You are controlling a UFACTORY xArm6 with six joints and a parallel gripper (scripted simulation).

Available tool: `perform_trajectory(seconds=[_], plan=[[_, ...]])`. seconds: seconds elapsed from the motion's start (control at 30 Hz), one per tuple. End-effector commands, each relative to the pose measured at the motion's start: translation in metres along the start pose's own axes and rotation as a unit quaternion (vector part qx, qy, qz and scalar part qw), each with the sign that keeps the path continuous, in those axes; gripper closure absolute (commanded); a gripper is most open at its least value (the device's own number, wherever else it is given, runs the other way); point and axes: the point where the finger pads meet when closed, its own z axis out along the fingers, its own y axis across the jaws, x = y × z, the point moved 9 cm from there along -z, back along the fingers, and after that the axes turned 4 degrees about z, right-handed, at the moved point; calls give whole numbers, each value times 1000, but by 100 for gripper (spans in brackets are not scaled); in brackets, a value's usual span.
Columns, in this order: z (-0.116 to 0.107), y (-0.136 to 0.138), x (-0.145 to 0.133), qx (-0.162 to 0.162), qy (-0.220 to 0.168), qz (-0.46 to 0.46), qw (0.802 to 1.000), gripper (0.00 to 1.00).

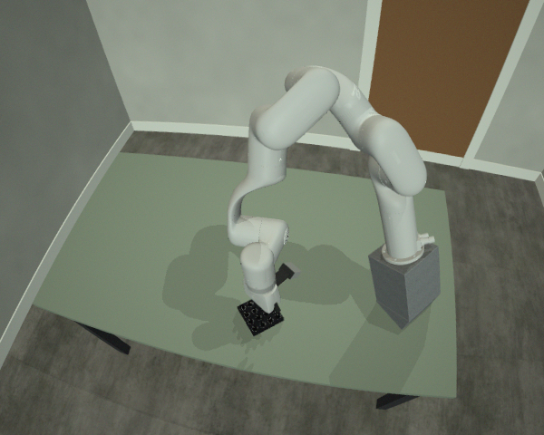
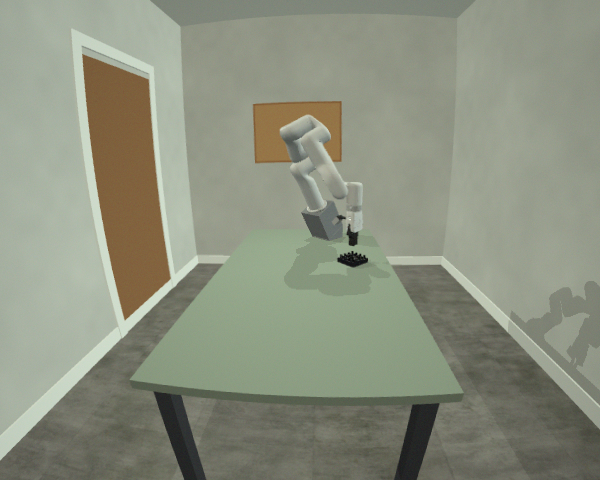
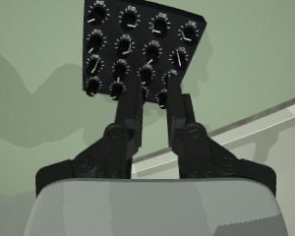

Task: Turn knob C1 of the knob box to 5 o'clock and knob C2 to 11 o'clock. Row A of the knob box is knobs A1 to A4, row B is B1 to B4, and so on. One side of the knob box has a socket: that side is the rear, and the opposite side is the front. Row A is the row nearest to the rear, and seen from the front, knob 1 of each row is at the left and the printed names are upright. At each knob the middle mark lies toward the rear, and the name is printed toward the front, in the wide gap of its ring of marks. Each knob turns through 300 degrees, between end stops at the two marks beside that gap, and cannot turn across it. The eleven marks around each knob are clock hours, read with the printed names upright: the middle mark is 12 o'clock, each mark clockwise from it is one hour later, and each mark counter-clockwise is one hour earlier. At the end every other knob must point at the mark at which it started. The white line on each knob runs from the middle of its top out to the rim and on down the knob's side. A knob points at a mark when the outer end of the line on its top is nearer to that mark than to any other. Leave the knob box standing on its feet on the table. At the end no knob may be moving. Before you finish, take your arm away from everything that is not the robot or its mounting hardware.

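The knob box (image 1: 256,323) (image 2: 353,263) (image 3: 144,35) is a black square plate with four rows of four knobs. It stands flat on the green table (image 1: 122,210) (image 2: 290,330) near the front edge. White lines show on the knobs in the wrist view, but the printed names are too small to read. My gripper (image 1: 276,309) (image 2: 352,240) (image 3: 154,91) hangs a little above the box, pointing down. Its fingers stand a narrow gap apart with nothing between them. In the wrist view the fingertips cover part of the nearest row of knobs.
The arm's grey base block (image 1: 403,285) (image 2: 322,222) stands on the table to the right of the box. The table's edge (image 3: 253,125) runs close by the box in the wrist view.
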Motion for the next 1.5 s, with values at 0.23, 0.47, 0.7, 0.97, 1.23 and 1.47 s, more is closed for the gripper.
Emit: perform_trajectory(seconds=[0.23,0.47,0.7,0.97,1.23,1.47], plan=[[3,-1,-1,0,-1,0,1000,81],[9,-1,-1,0,-1,0,1000,81],[18,-1,-1,0,-1,0,1000,81],[25,-1,-2,0,-1,0,1000,81],[34,-2,-2,0,-1,0,1000,81],[38,-2,-2,0,-1,0,1000,81]])
